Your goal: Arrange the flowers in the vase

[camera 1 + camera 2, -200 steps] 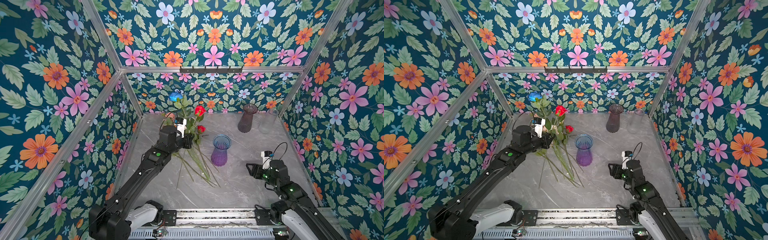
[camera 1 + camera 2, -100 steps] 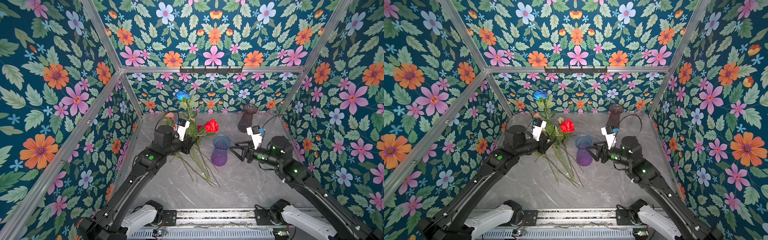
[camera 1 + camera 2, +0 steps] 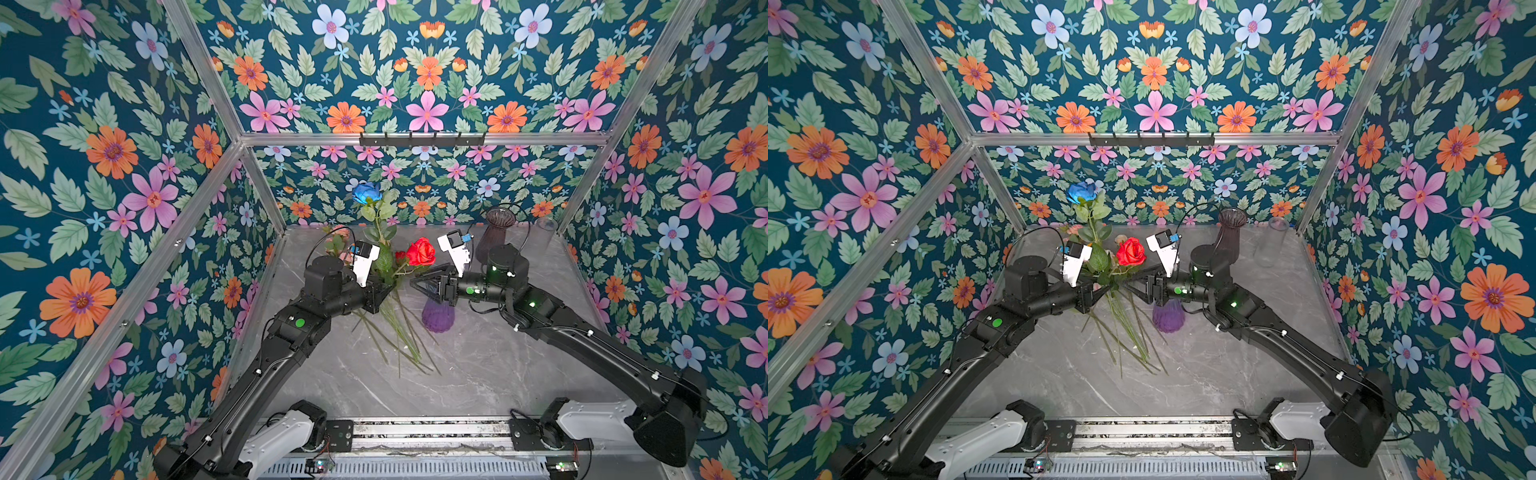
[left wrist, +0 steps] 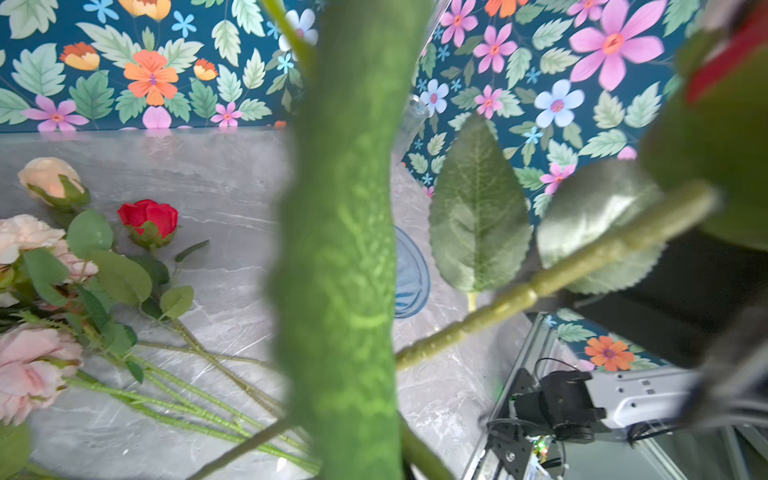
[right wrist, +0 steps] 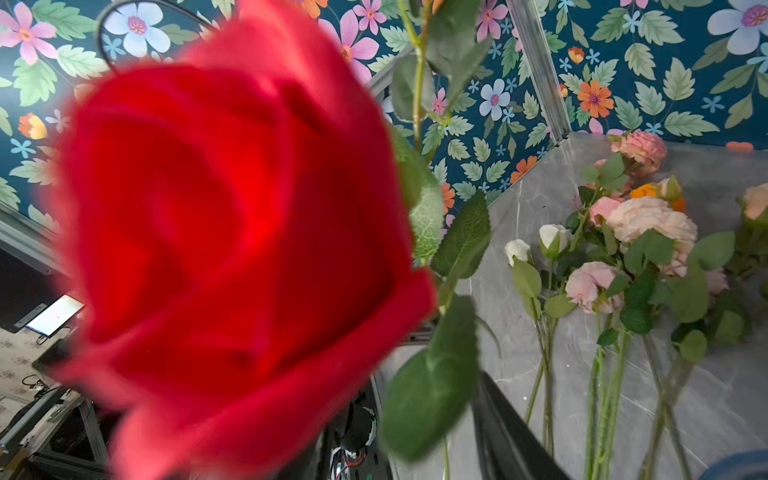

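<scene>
My left gripper [image 3: 384, 291] is shut on the green stems of two flowers held above the table. One is a blue rose [image 3: 366, 193] standing upright. The other is a red rose [image 3: 420, 251] leaning right; it fills the right wrist view [image 5: 232, 232]. My right gripper [image 3: 413, 283] faces the left one, open, jaws just short of the red rose's stem; one finger [image 5: 507, 424] shows, the other is hidden. A purple vase [image 3: 436, 318] stands below it, top hidden by the gripper. More flowers [image 5: 623, 249] lie on the table, stems [image 3: 399, 340] fanned toward the front.
A dark ribbed vase [image 3: 496, 232] and a clear glass cylinder [image 3: 544, 237] stand at the back right. Flower-print walls close in the grey marble table [image 3: 478, 374] on three sides. An aluminium rail [image 3: 415, 428] with both arm bases runs along the front.
The right arm swung up from the front right to the red rose above the purple vase, its jaws narrowing. The left gripper lifted the two flowers; the red rose tipped right.
</scene>
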### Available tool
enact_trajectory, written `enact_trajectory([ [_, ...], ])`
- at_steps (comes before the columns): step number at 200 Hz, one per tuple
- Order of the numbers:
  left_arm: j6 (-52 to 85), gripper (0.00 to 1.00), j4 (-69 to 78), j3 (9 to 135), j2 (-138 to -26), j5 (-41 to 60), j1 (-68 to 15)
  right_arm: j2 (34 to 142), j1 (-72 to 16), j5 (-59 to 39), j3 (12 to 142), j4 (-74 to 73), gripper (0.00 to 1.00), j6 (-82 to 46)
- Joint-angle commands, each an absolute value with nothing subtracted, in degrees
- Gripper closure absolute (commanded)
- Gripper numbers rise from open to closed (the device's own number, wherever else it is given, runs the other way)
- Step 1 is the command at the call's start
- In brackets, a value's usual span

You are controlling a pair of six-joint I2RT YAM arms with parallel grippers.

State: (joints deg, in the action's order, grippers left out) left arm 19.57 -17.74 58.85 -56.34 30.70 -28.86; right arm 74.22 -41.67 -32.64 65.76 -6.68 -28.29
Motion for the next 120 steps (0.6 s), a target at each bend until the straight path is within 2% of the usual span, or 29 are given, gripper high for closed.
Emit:
enact_trajectory([
  [1,21.81,1.0,-14.0,58.71,-55.66,32.65,-28.83,76.03,-42.93,-33.2,66.5,-13.53,0.46,-28.66],
  [43,24.15,1.0,-12.52,57.79,-55.09,33.96,-28.92,78.87,-44.91,-28.97,68.46,-15.9,0.42,-27.87],
  [94,25.18,1.0,-11.45,56.87,-54.51,35.18,-29.0,81.06,-44.87,-25.36,69.97,-18.8,0.47,-29.68],
  [120,25.31,1.0,-11.47,56.87,-54.1,35.2,-29.09,82.0,-44.91,-23.9,70.92,-18.71,0.67,-29.88],
])
